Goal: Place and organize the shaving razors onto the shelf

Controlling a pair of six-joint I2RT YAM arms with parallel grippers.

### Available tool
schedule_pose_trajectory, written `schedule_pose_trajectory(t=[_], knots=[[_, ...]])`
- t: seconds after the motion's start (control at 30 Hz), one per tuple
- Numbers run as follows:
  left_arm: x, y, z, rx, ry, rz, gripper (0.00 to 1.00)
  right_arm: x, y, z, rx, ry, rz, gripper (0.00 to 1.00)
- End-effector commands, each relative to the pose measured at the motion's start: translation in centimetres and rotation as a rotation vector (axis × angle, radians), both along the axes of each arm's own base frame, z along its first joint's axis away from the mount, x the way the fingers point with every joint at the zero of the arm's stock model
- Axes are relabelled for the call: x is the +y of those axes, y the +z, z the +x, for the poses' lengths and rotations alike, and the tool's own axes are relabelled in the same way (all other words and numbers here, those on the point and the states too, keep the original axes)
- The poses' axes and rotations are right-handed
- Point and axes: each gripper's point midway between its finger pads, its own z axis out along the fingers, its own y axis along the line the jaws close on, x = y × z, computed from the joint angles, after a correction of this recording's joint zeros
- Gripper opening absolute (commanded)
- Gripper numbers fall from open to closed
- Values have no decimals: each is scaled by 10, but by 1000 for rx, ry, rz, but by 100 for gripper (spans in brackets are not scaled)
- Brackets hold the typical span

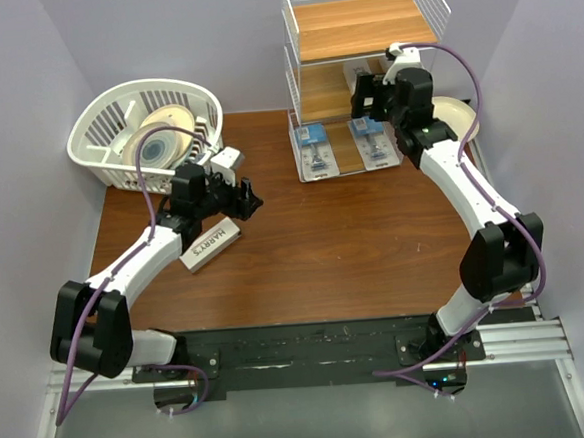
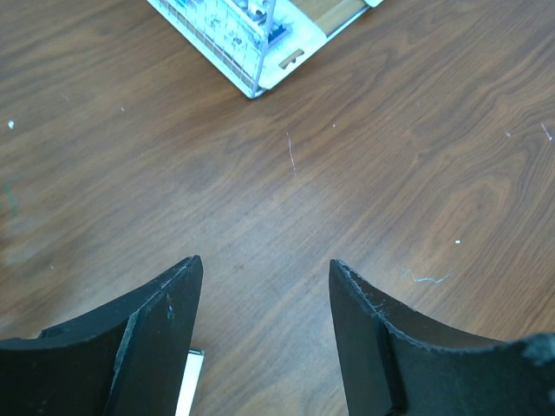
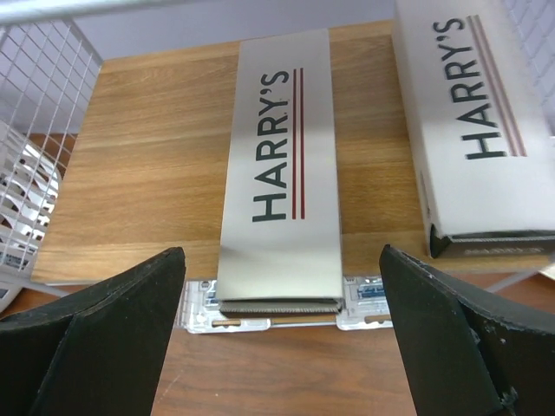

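The shelf (image 1: 359,24) stands at the back, a white wire rack with wooden tiers. Two blister-pack razors (image 1: 315,149) (image 1: 372,141) lie side by side on its lowest tier. My right gripper (image 1: 364,94) is open and empty at the front of the middle tier. In the right wrist view its jaws (image 3: 282,251) stand wide on either side of a HARRY'S box (image 3: 279,173) lying on the wood, with a second box (image 3: 473,113) to its right. A third HARRY'S box (image 1: 211,245) lies on the table under my left arm. My left gripper (image 1: 243,197) (image 2: 265,260) is open and empty above bare table.
A white slatted basket (image 1: 100,127) holding cream plates stands at the back left. Another cream plate (image 1: 457,115) lies right of the shelf, behind my right arm. Purple walls close in both sides. A corner of the lowest tier with a blister pack (image 2: 260,43) shows in the left wrist view.
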Motion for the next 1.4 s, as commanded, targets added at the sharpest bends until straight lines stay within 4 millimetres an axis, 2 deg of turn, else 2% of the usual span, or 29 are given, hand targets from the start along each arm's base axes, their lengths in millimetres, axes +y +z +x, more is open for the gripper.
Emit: schedule_pose_trajectory(t=[0.0, 0.03, 0.1, 0.17, 0.2, 0.23, 0.27, 0.3, 0.37, 0.4, 0.47, 0.5, 0.73, 0.93, 1.37], knots=[[-2, 9, 0, -47, -8, -14, 65, -17, 64, -34, -114, -52, 26, 99], [-2, 7, -1, -43, -10, -15, 65, -20, 76, -46, -132, -56, 34, 99], [-3, 5, -2, -33, -10, -20, 65, -22, 69, -60, -100, -44, 11, 99], [-3, 3, -1, -28, -8, -23, 65, -22, 75, -78, -108, -8, -7, 99], [-3, 3, -1, -30, -8, -23, 65, -23, 63, -84, -77, 10, -44, 99], [-3, 3, -1, -31, -8, -24, 65, -21, 60, -90, -73, 32, -54, 99], [-3, 2, -1, -28, -8, -23, 65, -23, 63, -99, -83, 43, -60, 93], [-3, 1, -1, -27, -8, -22, 65, -26, 50, -101, -60, 51, -84, 87], [-3, -1, -1, -25, -6, -22, 65, -29, 44, -106, -55, 58, -90, 67], [-3, 0, -1, -26, -8, -23, 65, -31, 37, -105, -43, 56, -101, 33], [-3, -1, -2, -25, -9, -25, 65, -28, 30, -101, -29, 70, -109, 8], [-3, 0, -2, -26, -7, -25, 65, -28, 29, -98, -26, 73, -113, 0], [0, 0, -4, -32, -2, -16, 65, -17, 18, -73, -35, 92, -89, 0], [3, -6, -8, -27, 3, -6, 66, -12, 18, -52, -41, 90, -73, 0], [4, -10, -7, -21, 10, -8, 66, -2, 14, -20, -52, 106, -67, 0]])
